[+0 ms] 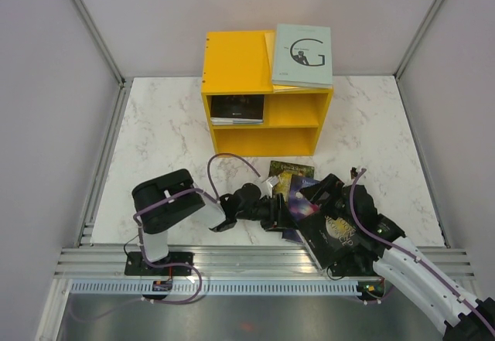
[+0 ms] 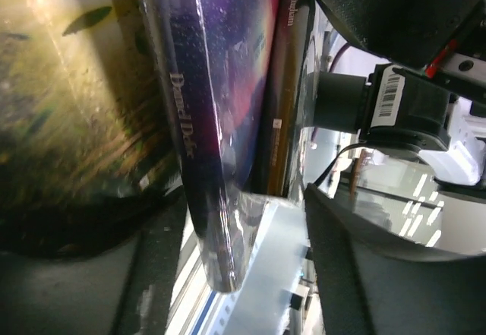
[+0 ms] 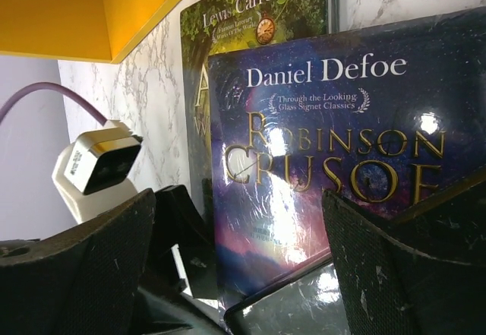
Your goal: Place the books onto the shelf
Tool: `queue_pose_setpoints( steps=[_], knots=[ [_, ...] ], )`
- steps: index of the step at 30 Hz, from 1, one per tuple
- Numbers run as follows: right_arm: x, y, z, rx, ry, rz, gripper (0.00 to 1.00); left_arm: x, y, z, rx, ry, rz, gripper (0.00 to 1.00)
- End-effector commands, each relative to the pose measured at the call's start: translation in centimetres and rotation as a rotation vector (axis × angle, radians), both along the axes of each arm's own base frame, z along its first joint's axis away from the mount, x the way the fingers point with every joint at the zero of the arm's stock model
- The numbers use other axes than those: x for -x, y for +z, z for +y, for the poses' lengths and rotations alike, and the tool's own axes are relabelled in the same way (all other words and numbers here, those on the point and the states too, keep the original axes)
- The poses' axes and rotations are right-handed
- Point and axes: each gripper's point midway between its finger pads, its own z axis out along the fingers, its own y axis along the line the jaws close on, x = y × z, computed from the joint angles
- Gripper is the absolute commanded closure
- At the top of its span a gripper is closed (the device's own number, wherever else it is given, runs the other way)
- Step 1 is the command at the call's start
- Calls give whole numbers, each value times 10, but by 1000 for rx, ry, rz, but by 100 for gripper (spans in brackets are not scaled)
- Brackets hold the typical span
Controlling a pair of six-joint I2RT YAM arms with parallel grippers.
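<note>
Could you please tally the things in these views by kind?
Bright yellow wooden two-compartment shelf: 1
Thin paperback books: at least 6; the pile overlaps
Black two-finger grippers, left gripper and right gripper: 2
Total: at least 9

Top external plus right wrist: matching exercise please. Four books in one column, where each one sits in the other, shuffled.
Books:
1. grey "G" book
2. dark-covered book
3. Robinson Crusoe book
4. Lewis Carroll book

Places:
A. in the upper compartment of the shelf
B. partly covered by the Daniel Defoe cover
C. lying on the shelf's top
D. in the right wrist view, overlapping another book

Pairs: 1-C, 2-A, 3-D, 4-B.
</note>
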Motion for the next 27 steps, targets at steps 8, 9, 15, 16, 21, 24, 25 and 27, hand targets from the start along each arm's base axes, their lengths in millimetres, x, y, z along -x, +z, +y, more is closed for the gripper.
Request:
queue_pose_setpoints(
  steps=[8, 9, 15, 16, 21, 24, 25, 27],
  knots=[
    [38, -61, -14, 96, 31, 217, 7, -1, 9, -25, 185, 14, 71, 76],
    [38, -62, -15, 97, 30, 216, 8, 0, 8, -23, 186, 13, 73, 77],
    [39, -61, -14, 90, 31, 213, 7, 10, 15, -12, 206, -17, 52, 59],
    [39, -62, -14, 90, 31, 215, 8, 10, 15, -11, 203, -17, 47, 47],
    [38, -60, -13, 88, 33, 209, 7, 14, 12, -4, 188, -22, 41, 36],
    [38, -60, -13, 89, 34, 208, 7, 15, 13, -2, 192, -24, 39, 37],
    [39, -61, -14, 90, 33, 213, 7, 16, 14, -1, 192, -26, 37, 43],
    [39, -61, -14, 91, 34, 211, 7, 16, 14, -1, 192, -30, 33, 49]
  ],
)
